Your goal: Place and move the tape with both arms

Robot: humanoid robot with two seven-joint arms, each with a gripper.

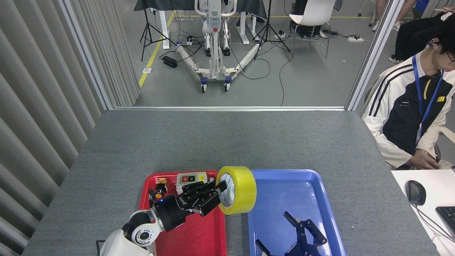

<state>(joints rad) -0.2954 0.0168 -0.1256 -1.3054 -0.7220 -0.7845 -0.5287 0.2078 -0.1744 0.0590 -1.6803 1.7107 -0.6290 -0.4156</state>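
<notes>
Tape (pixel 238 190) hangs on edge over the gap between red tray (pixel 185 241) and blue tray (pixel 320 188), clenched by the left gripper (pixel 213 195); the right gripper (pixel 302 236), prongs spread, is moving at lower right, nearer the blue tray's near edge.

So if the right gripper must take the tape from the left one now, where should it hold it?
Probably the yellow outer band of the tape, on its right side. The roll stands on edge, and the left gripper reaches into the core from the left, so that side is taken. The right gripper, open over the blue tray, could come from the right and pinch the free rim.
</notes>
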